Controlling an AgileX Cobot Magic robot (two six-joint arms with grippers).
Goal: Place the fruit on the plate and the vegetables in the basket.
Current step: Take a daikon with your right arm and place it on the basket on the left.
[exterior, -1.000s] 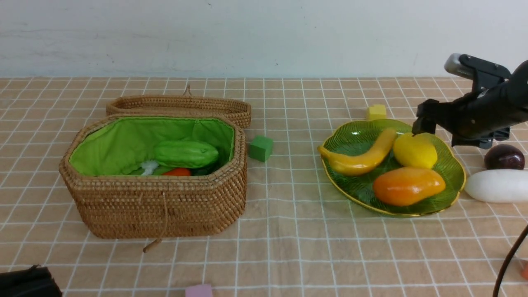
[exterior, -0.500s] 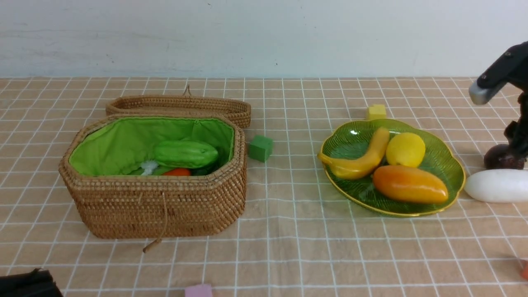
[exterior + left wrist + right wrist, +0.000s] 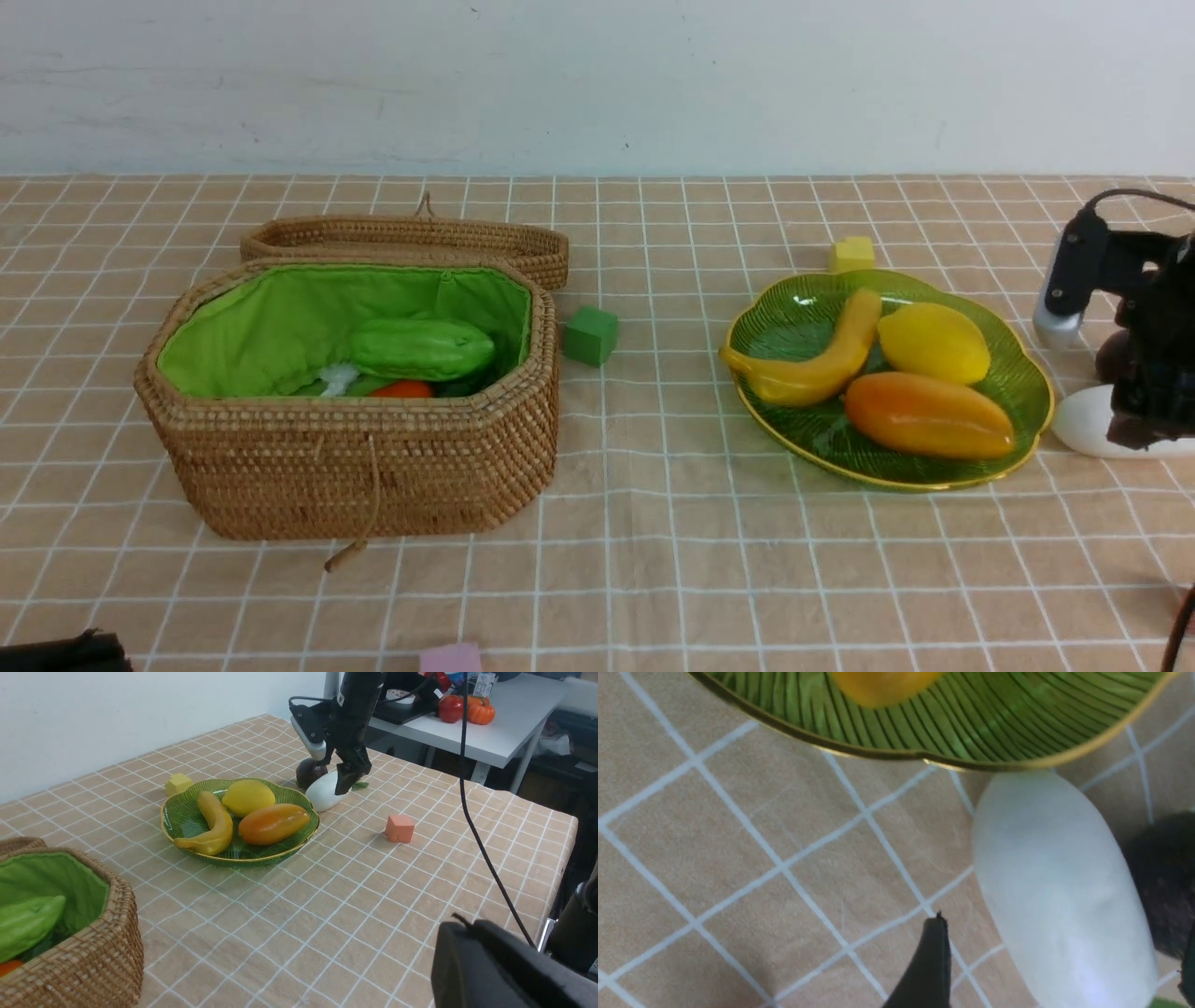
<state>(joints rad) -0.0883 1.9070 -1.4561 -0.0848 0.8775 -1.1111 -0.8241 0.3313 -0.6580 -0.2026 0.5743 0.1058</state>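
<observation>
The green glass plate (image 3: 1027, 397) holds the banana (image 3: 822, 364), the lemon (image 3: 934, 343) and the mango (image 3: 929, 415). Just right of it lies the white radish (image 3: 1083, 420), with the small dark fruit (image 3: 1111, 355) behind it. My right gripper (image 3: 1144, 420) points down over the radish (image 3: 1055, 882), open, one finger on each side and gaps showing. The wicker basket (image 3: 355, 467) on the left contains the green gourd (image 3: 420, 347) and the carrot (image 3: 401, 389). My left gripper (image 3: 460, 933) is shut and empty, high above the table.
The basket's lid (image 3: 411, 238) lies behind the basket. Foam cubes are scattered about: green (image 3: 590, 334) beside the basket, yellow (image 3: 851, 252) behind the plate, pink (image 3: 450, 657) at the front edge, orange (image 3: 400, 828) near the radish. A cable (image 3: 486, 849) crosses the right side.
My right gripper left the lemon on the plate, swung right and came down over the white radish. The lemon and mango shifted slightly. The left arm stayed put.
</observation>
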